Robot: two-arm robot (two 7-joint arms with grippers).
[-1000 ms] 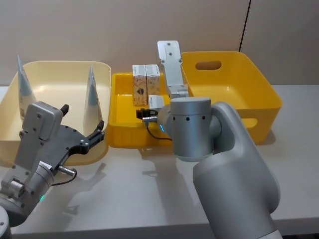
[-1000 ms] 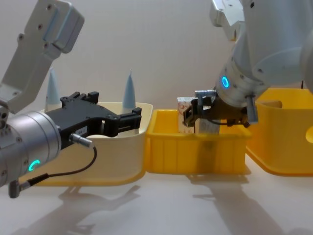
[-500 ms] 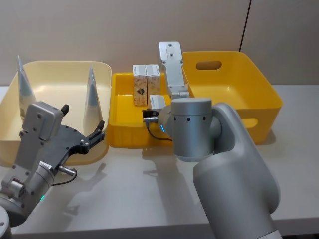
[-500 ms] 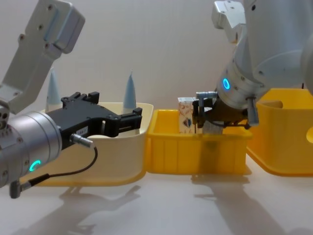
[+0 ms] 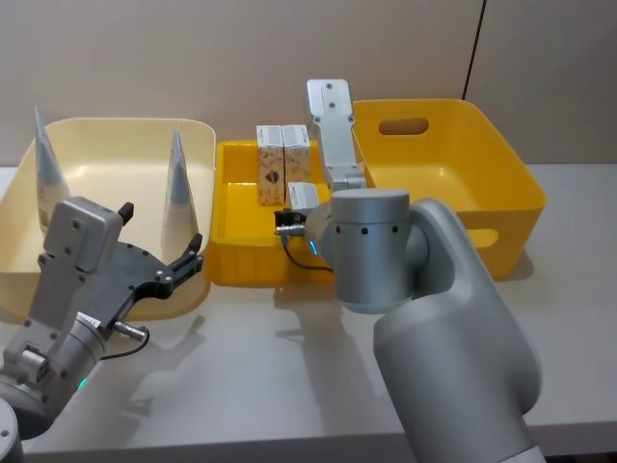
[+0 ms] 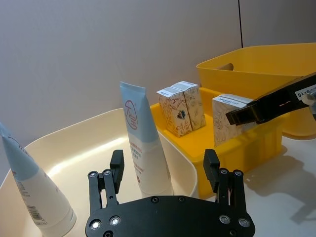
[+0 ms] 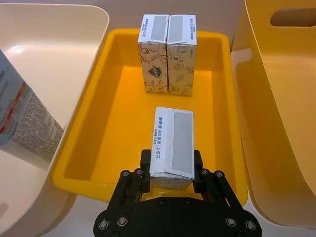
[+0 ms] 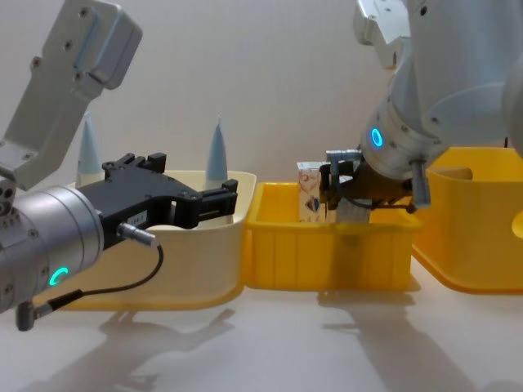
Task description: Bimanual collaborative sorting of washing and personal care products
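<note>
1. The right hand (image 7: 171, 167) is closed narrowly on the held box (image 7: 173, 136), with one finger pressed to each long side. The box is kept upright, printed top uppermost.
2. The held box is placed inside the small yellow bin (image 7: 123, 128), at 12 o'clock from the robot and close to the bin's near wall. Whether its base is rested on the floor cannot be told, since it is hidden by that wall.
3. Against the far wall two boxes (image 7: 168, 54) are stood side by side, touching, well apart from the held one.
4. The left hand (image 6: 164, 160) is spread wide and nothing is held in it. It is hung at 10 o'clock, just before the cream bin (image 5: 116, 130), in which two tubes (image 6: 143, 138) are stood upright.
5. A large yellow bin (image 5: 501, 183) is set at 2 o'clock on the tabletop (image 5: 241, 367).
6. Risks, as judged:
   - If the box is released above the floor, it could be tipped over.
   - The cardboard could be dented by a hard squeeze.
   - On withdrawal the near wall could be caught by the fingers and the bin dragged.
   - The nearer tube could be knocked down by a forward reach of the left hand.
</note>
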